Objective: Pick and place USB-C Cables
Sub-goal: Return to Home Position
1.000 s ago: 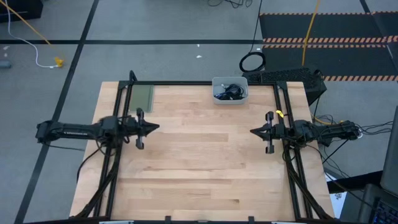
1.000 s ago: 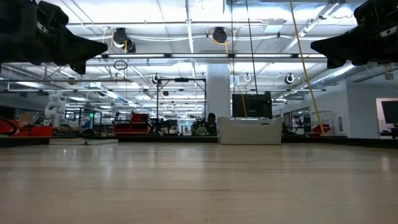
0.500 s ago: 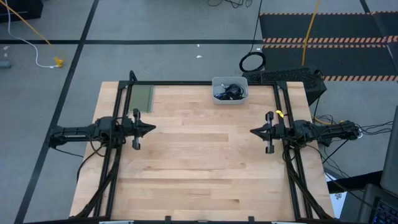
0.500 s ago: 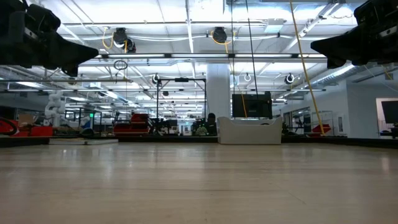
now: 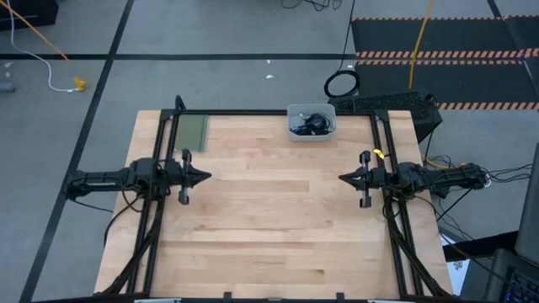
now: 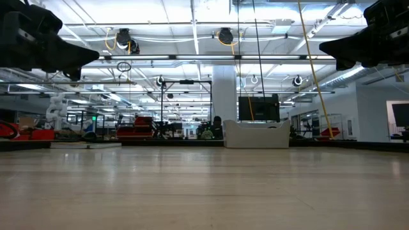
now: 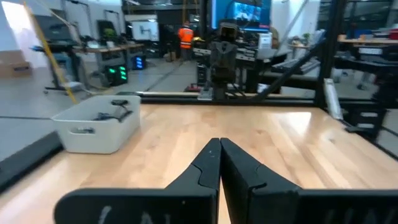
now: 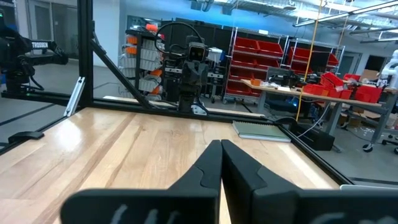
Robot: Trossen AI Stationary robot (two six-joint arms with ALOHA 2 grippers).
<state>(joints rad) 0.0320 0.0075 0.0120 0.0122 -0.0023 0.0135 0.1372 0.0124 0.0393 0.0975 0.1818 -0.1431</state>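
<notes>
A white bin point(image 5: 312, 122) stands at the table's far edge, and dark USB-C cables point(image 5: 308, 124) lie coiled inside it. The left wrist view also shows the bin point(image 7: 99, 127) with the cables point(image 7: 115, 114) in it. I cannot make out a blue-purple cable. My left gripper point(image 5: 207, 176) hovers shut over the table's left side, pointing right, its fingertips closed point(image 7: 219, 144). My right gripper point(image 5: 341, 178) hovers shut over the right side, pointing left, fingertips closed point(image 8: 221, 145). Both are well short of the bin and high above the wood point(image 6: 96, 57) point(image 6: 323, 46).
A green pad point(image 5: 195, 132) lies at the table's far left corner. Black frame rails point(image 5: 383, 143) run along the left and right sides. A black ring-shaped cable loop point(image 5: 341, 84) lies on the floor beyond the table. Bare wood point(image 5: 269, 219) spreads between the arms.
My left gripper has drawn back a little toward the table's left edge and dipped slightly, staying shut. The right arm and the bin have kept still.
</notes>
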